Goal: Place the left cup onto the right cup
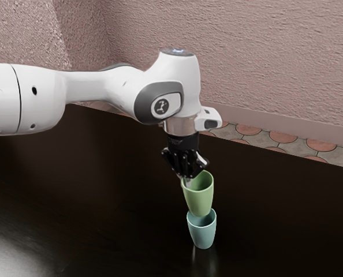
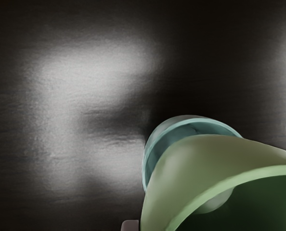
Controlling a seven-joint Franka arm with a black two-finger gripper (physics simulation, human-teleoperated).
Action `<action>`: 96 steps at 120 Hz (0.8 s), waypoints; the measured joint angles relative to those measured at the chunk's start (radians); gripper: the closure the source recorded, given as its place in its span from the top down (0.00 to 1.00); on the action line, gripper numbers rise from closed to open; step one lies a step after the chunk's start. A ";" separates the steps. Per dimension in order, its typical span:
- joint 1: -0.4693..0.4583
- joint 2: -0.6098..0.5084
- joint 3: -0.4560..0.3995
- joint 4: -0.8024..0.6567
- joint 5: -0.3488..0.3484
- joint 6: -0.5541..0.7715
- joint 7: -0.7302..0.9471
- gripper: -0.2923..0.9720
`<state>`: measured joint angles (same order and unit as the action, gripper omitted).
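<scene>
Obs.: white arm [image 1: 90, 92] comes in from the exterior view's left and bends down over the dark counter [image 1: 73, 190]. The black hand [image 1: 190, 170] points downward, fingers pinching the rim of the green cup [image 1: 199, 196] on the side nearer the arm.

Green cup: upright, leaning slightly, mouth open upward. Its base is at the mouth of the teal cup [image 1: 202, 232], still held and not yet stacked, green above teal.

Teal cup: upright on the counter, toward the exterior view's right of centre, directly below the hand.

Wrist view: green cup [image 2: 205, 168] close under the hand, its pale outer wall and darker inside both visible. The teal cup's rim [image 2: 181, 132] rings it just beyond. Glossy counter [image 2: 75, 96] behind, with broad pale reflections.

Surroundings: pinkish textured wall [image 1: 264, 52] behind the counter; strip of tiled floor [image 1: 287, 141] at the exterior view's right.
</scene>
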<state>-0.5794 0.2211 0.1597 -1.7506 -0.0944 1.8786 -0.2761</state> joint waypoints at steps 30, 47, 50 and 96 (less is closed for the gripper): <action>-0.011 0.000 0.000 -0.001 0.000 0.000 0.000 0.15; -0.011 0.001 0.000 -0.006 0.000 0.000 -0.001 0.15; -0.011 0.001 0.000 -0.008 0.000 0.000 -0.001 0.15; -0.011 0.008 0.000 -0.018 -0.002 0.011 -0.001 0.15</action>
<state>-0.5906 0.2292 0.1593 -1.7682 -0.0964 1.8891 -0.2771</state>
